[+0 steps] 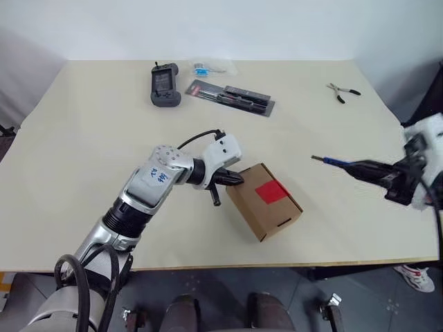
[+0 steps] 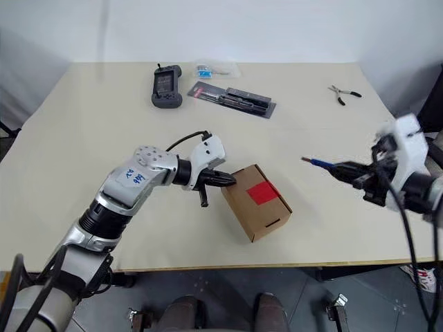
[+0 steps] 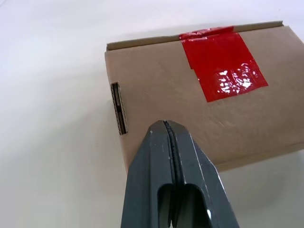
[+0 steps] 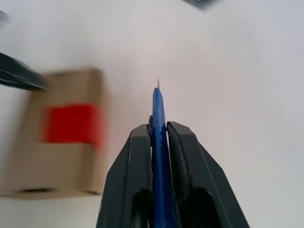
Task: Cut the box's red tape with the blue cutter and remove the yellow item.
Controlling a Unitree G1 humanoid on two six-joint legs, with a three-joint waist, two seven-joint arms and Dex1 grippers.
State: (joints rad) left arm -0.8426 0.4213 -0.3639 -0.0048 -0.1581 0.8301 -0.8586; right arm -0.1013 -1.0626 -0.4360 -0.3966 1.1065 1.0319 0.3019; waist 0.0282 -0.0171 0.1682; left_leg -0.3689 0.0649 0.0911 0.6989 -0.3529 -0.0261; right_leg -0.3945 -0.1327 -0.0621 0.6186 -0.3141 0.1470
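Head stereo pair: high vantage, facing forward and down over the whole table (image 1: 83, 124), both eyes sharing the same scene with a slight sideways offset. Left wrist camera: very near, looking along the pressed-together fingers (image 3: 156, 161) onto the box (image 3: 156, 80) and its red tape (image 3: 223, 66). Right wrist camera: farther back, looking along the blue cutter (image 4: 158, 142) over the tabletop; shares the box with the other views.

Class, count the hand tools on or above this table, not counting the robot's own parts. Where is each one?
2. The pliers lie at the table's far right corner; the blue cutter is held above the table in the right end effector. The black blister pack may hold more.
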